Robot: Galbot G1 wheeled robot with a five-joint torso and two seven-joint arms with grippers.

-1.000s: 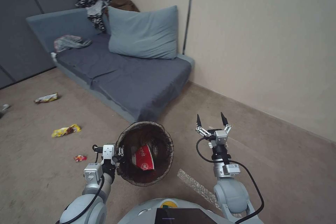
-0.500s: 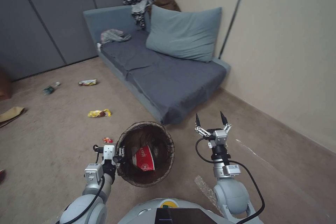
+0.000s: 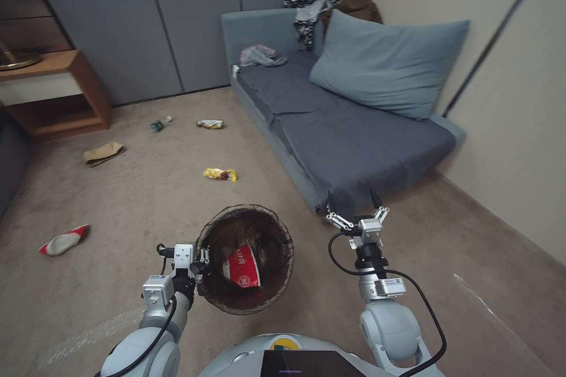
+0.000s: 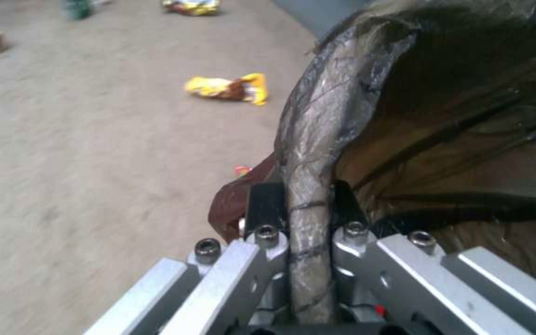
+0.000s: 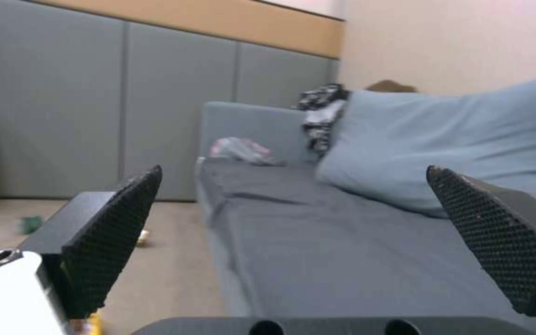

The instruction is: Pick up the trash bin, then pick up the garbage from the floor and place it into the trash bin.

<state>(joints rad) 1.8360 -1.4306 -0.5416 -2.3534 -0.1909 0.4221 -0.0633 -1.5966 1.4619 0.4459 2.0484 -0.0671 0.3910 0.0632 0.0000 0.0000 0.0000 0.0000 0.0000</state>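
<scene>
Pinching only the bin (image 3: 244,259) rim, the left gripper (image 3: 203,259) could let it slip; right gripper (image 3: 354,203), lower centre, gapes wide.

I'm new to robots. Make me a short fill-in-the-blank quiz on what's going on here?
1. The left gripper is clamped on the trash bin's ____.
2. Inside the bin lies a red-and-white paper ____.
3. The right gripper holds nothing; its fingers are ____.
4. The yellow wrapper lies on the ____.

Missing words: rim; cup; open; floor
</scene>
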